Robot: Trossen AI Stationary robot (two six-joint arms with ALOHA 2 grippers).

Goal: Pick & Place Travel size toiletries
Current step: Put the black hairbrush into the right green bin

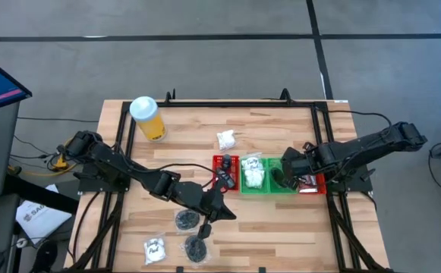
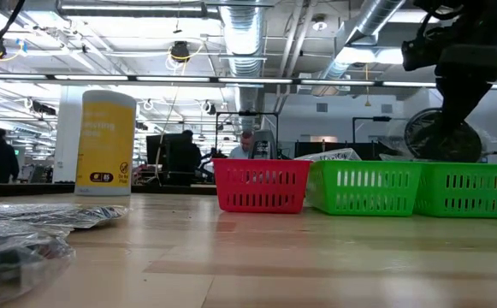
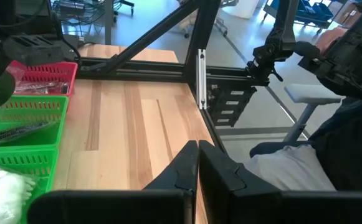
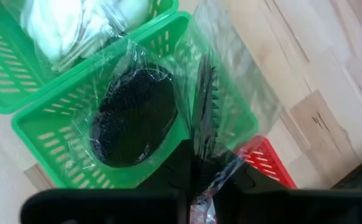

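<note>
While my right pincer (image 4: 199,163) pinches the clear bag of black pieces (image 4: 134,115) just above the green basket (image 4: 50,134), I should lower it gently, then let go. My left pincer (image 3: 197,163) waits clenched, holding nothing.

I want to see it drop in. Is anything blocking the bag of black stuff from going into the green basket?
Nothing visible does. The right end effector holds the clear bag directly over the open green basket.

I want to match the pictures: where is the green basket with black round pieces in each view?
High view: green basket, right of centre.
Low view: far right.
Left wrist view: next to the red basket.
Right wrist view: under the right gripper's clear bag.
Shared landmark: basket of white sachets.
Left gripper idles near front.
</note>
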